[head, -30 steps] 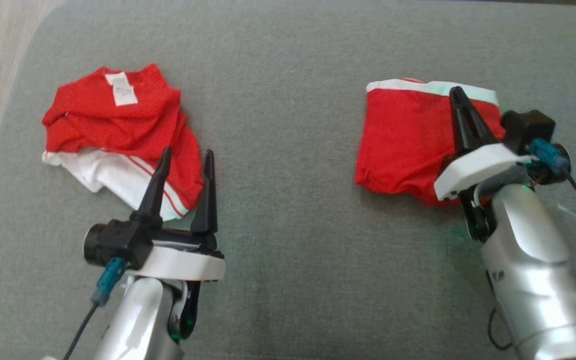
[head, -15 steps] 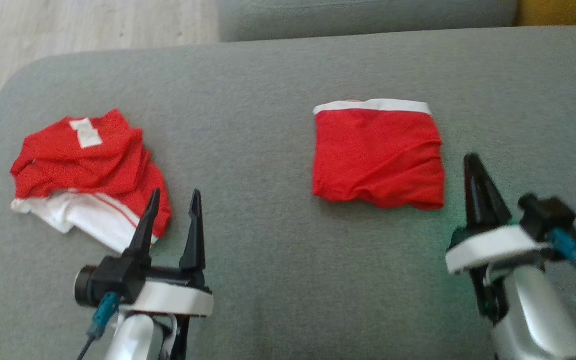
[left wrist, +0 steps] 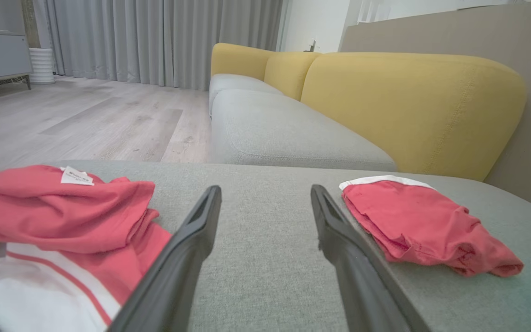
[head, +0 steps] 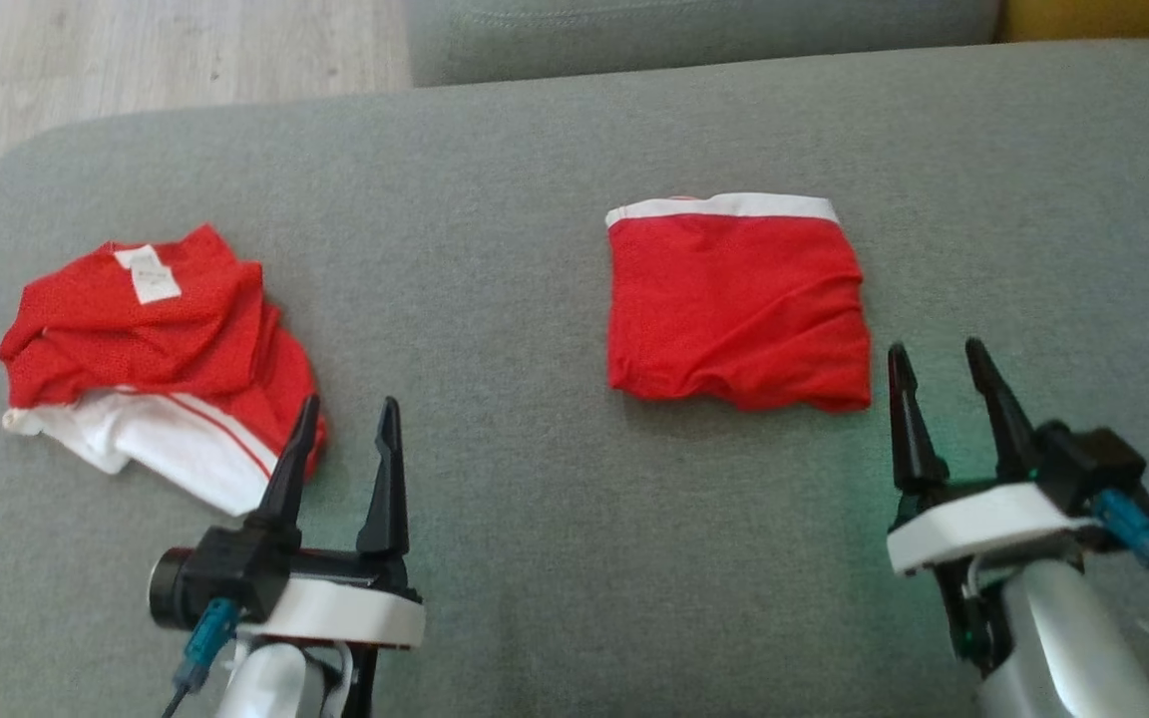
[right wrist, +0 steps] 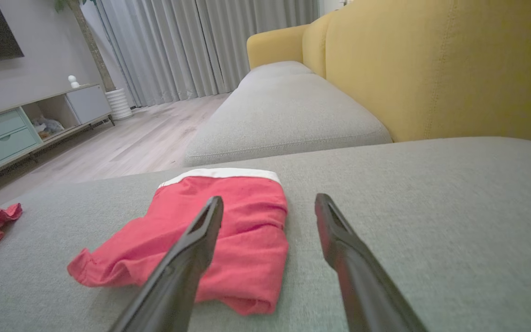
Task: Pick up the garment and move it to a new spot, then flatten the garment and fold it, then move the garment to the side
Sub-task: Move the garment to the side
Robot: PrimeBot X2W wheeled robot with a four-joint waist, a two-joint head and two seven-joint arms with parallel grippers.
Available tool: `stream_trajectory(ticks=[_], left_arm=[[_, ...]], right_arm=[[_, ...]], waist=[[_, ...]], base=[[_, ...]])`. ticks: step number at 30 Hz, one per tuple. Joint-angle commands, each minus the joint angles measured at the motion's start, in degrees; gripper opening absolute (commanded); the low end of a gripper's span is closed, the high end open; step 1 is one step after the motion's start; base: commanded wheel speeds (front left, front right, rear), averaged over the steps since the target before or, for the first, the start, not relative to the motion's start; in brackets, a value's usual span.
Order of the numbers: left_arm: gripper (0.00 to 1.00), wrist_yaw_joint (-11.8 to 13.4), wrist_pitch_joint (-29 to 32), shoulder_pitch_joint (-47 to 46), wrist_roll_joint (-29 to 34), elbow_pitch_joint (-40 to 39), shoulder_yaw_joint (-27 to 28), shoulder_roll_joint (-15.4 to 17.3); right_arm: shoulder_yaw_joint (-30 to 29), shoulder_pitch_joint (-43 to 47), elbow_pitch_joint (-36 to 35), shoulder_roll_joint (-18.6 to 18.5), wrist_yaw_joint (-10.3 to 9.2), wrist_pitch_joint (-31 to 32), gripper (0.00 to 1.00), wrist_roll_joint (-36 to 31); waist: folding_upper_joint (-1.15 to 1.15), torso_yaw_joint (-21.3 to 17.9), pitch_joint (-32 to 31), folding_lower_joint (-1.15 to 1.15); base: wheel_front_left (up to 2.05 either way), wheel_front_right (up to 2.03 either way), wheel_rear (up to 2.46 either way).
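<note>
On the grey fabric cushion (head: 535, 558) | folded red garment with white band (head: 734, 299) lies flat just ahead of our right gripper (head: 934, 349), jaws spread, empty | left gripper (head: 350, 401) spread too, beside crumpled red-and-white mesh garment (head: 156, 349) | we judge both light, limp (pinch a bunched edge)

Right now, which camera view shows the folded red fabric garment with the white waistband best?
The head view: the folded red garment lies whole, seen from above, all edges clear. The left wrist view catches it low and slanted at the right; in the right wrist view a dark gripper finger crosses it.
</note>
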Motion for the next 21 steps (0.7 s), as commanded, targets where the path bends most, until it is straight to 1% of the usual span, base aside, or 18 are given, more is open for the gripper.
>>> stream_trajectory(ticks=[1, 3, 8, 9, 10, 13, 17, 19, 21], left_arm=[[1.0, -0.39, -0.37, -2.83, 0.36, -2.01, 0.97, 0.18], [1.0, -0.46, -0.37, -3.29, 0.25, -1.92, 0.54, 0.18], [1.0, -0.56, -0.37, -4.6, -0.1, -1.45, -0.4, 0.18], [1.0, -0.56, -0.37, -4.6, -0.1, -1.45, -0.4, 0.18], [1.0, -0.59, -0.37, -4.87, -0.16, -1.4, -0.61, 0.18], [1.0, -0.64, -0.37, -5.67, -0.32, -1.13, -1.26, 0.18], [1.0, -0.53, -0.37, -6.44, -0.5, -0.9, -2.22, 0.18], [1.0, -0.39, -0.37, -6.72, -0.34, -0.82, -2.55, 0.18], [1.0, -0.24, -0.37, -6.82, -0.43, -0.84, -2.72, 0.18]], right_arm=[[0.73, -3.41, -1.43, -0.01, -0.04, -0.19, 1.0, -0.62], [-0.08, -5.14, -0.37, -0.01, -0.04, 0.97, 1.0, 0.27], [-3.84, -11.14, 4.12, -0.01, -0.04, 6.36, 1.0, 0.91], [-3.84, -11.14, 4.12, -0.01, -0.04, 6.36, 1.0, 0.91], [-4.44, -12.39, 5.44, -0.01, -0.04, 7.78, 1.0, 0.88], [-5.92, -15.94, 9.87, -0.01, -0.04, 11.71, 1.0, 4.12], [-7.36, -19.29, 16.01, -0.01, -0.04, 15.82, 1.0, 4.72], [-7.05, -20.39, 19.06, -0.01, -0.04, 17.78, 1.0, 5.61], [-6.01, -21.03, 21.53, -0.02, -0.04, 18.99, 1.0, 4.55]], waist=[[0.0, 1.06, 1.17, 0.0], [0.0, 1.86, 2.11, 0.0], [0.0, 3.86, 4.67, 0.0], [0.0, 3.86, 4.67, 0.0], [0.0, 4.26, 5.12, 0.0], [0.0, 5.43, 6.15, 0.0], [0.0, 6.78, 7.08, 0.0], [0.0, 7.22, 7.29, 0.0], [0.0, 7.46, 7.37, 0.0]], base=[[0.0, 0.0, 0.0], [0.0, 0.0, 0.0], [0.0, 0.0, 0.0], [0.0, 0.0, 0.0], [0.0, 0.0, 0.0], [0.0, 0.0, 0.0], [0.0, 0.0, 0.0], [0.0, 0.0, 0.0], [0.0, 0.0, 0.0]])
